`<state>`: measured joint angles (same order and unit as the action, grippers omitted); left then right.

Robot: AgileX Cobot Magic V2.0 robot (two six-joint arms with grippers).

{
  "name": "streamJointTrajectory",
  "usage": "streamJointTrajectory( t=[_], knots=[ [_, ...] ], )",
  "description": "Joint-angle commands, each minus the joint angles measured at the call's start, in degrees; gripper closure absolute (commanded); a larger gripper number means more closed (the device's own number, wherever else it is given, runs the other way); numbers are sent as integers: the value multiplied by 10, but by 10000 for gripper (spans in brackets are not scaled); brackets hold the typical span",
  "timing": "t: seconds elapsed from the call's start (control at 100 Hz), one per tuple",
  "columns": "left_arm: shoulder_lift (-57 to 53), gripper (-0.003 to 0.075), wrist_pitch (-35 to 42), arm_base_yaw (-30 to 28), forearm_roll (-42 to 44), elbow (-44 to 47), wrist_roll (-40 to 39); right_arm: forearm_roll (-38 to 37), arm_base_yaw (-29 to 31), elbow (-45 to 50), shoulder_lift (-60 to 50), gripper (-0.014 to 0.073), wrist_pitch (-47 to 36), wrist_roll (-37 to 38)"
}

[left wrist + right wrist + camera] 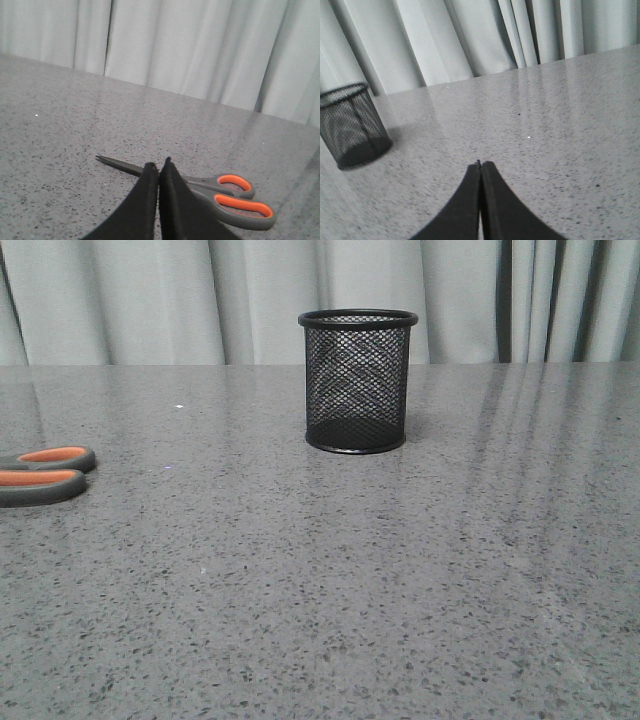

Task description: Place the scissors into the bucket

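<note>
Probably a lab: bare speckled grey table (320,590), pale curtain (120,300) backdrop.

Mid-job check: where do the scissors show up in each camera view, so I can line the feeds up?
Front view: only the scissors' orange-lined handles show, at the far left edge, flat on the table; blades out of frame.
Left wrist view: whole scissors lie just beyond the shut left hand, partly behind it.
Right wrist view: not in it.
Shared landmark: the bucket links the front and right wrist views; the scissors link front and left wrist.
</note>
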<state>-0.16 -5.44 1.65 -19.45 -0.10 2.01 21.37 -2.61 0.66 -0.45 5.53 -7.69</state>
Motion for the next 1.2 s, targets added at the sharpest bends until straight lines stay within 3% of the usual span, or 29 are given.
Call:
streamJointTrajectory(
  t=[0.0,0.22,0.41,0.61,0.84,0.99,1.19],
  knots=[
    [-15,741,46,0,-71,16,-5,57,3,9,-14,659,-55,0],
    [-15,741,46,0,-266,12,-5,192,3,6,-14,659,-72,0],
    [-15,741,17,0,-319,-17,-4,236,3,-40,-13,655,-27,0],
    [0,741,-66,0,-174,-120,-2,212,3,-127,46,637,66,0],
    [129,741,-241,0,-1,-313,4,123,3,-271,219,637,211,-12],
    [230,741,-345,0,3,-419,106,109,3,-366,319,638,301,-46],
    [326,741,-418,0,3,-505,134,109,3,-429,402,638,345,-62]
  ],
)
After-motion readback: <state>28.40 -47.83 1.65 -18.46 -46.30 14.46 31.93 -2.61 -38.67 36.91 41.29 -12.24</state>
